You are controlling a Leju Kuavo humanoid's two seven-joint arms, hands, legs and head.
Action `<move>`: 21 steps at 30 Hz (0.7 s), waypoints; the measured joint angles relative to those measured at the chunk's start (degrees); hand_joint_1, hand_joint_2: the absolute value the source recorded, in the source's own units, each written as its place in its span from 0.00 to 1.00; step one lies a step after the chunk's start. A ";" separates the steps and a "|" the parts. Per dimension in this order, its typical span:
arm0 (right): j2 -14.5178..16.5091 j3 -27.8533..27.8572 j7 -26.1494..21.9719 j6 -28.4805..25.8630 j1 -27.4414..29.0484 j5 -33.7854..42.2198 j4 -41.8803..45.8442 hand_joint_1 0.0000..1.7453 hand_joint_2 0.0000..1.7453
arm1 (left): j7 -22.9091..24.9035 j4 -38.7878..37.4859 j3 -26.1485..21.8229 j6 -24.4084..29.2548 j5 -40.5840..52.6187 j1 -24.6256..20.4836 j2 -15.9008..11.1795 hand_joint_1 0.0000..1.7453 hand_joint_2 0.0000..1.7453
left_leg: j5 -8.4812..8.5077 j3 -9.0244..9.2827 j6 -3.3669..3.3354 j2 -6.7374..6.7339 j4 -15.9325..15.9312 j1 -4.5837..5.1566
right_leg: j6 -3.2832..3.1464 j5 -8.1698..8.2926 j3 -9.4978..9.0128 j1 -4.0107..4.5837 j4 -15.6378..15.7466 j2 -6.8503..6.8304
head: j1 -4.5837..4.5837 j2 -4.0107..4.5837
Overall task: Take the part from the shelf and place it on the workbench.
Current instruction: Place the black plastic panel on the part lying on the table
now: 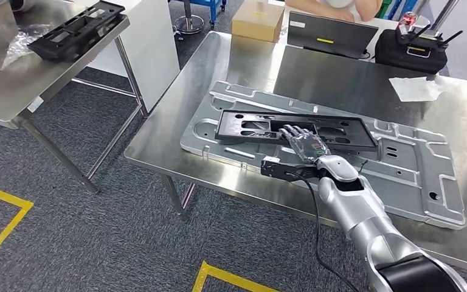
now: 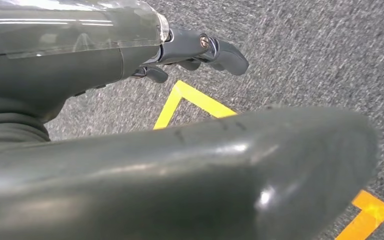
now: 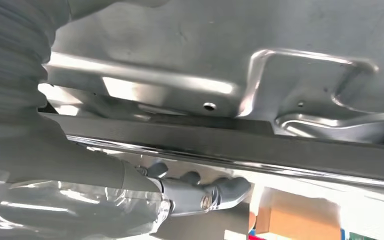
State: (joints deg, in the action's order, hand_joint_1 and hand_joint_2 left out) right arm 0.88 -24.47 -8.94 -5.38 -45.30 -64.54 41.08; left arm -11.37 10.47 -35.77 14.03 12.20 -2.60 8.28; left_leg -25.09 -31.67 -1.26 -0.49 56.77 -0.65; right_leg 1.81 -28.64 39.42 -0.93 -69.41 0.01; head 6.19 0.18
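A flat black plastic part (image 1: 261, 126) lies on a silver stamped metal plate (image 1: 413, 176) on the steel workbench (image 1: 352, 79). My right hand (image 1: 304, 145) reaches over the part's near edge, its fingers (image 1: 293, 134) stretched out flat on top of it. In the right wrist view that near edge is a dark bar (image 3: 260, 147), with the fingers (image 3: 205, 195) beyond it and no thumb closing on the bar. My left hand (image 2: 195, 52) hangs over the grey carpet and holds nothing.
Another black part (image 1: 76, 27) lies on the steel shelf table (image 1: 42, 79) at the left. At the workbench's far side are a cardboard box (image 1: 258, 19), a laptop (image 1: 331, 33), a black case (image 1: 410, 52), a white cloth (image 1: 416, 88) and a person. Yellow tape (image 1: 0, 225) marks the floor.
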 joint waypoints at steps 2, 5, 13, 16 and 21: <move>-0.17 0.57 0.06 -0.67 1.83 0.16 3.87 0.00 1.00 | -0.01 0.00 -0.13 0.16 0.00 -0.01 0.14 0.00 0.00 | -0.28 -0.18 0.38 0.02 0.38 0.14 | -0.43 3.03 -3.73 0.09 7.86 0.00 | 0.01 0.00; -0.23 1.50 0.69 -1.94 5.53 0.25 10.97 0.00 1.00 | -0.07 0.00 -0.37 0.37 0.00 -0.07 0.32 0.00 0.00 | -0.56 -0.49 1.19 0.05 0.71 0.43 | -1.31 3.64 -5.09 0.43 11.15 0.01 | 0.01 -0.01; -0.32 2.47 1.50 -4.81 17.96 1.08 29.24 0.00 1.00 | -0.13 0.00 -1.40 0.44 -0.43 0.18 0.66 0.00 0.00 | -9.07 -7.52 3.00 0.16 17.00 -0.13 | -3.10 3.88 -5.33 0.28 11.50 -0.30 | 0.00 -0.01; -0.39 2.46 1.03 -7.11 23.86 2.02 35.92 0.00 1.00 | -0.31 0.00 -1.75 0.35 -0.65 0.24 0.78 0.00 0.00 | -4.44 -3.67 2.58 0.18 9.53 -0.12 | -3.02 3.82 -5.28 0.31 11.33 -0.19 | 0.00 0.01; -1.22 1.99 -0.12 -10.31 31.37 2.36 45.13 0.00 1.00 | -0.50 0.00 -2.39 1.05 -0.78 0.15 1.12 0.00 0.00 | -1.27 0.24 1.26 0.44 0.93 0.35 | -1.63 4.33 -4.97 0.57 11.18 -0.13 | 0.00 0.00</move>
State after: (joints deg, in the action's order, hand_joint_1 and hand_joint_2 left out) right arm -0.34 -22.48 -9.06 -15.69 -13.93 -62.18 86.20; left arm -11.87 10.47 -38.16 15.08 11.42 -2.45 9.39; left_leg -26.36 -31.42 0.00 -0.05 57.71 -0.30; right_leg 0.19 -24.31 34.45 -0.36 -58.23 -0.12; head 6.19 0.18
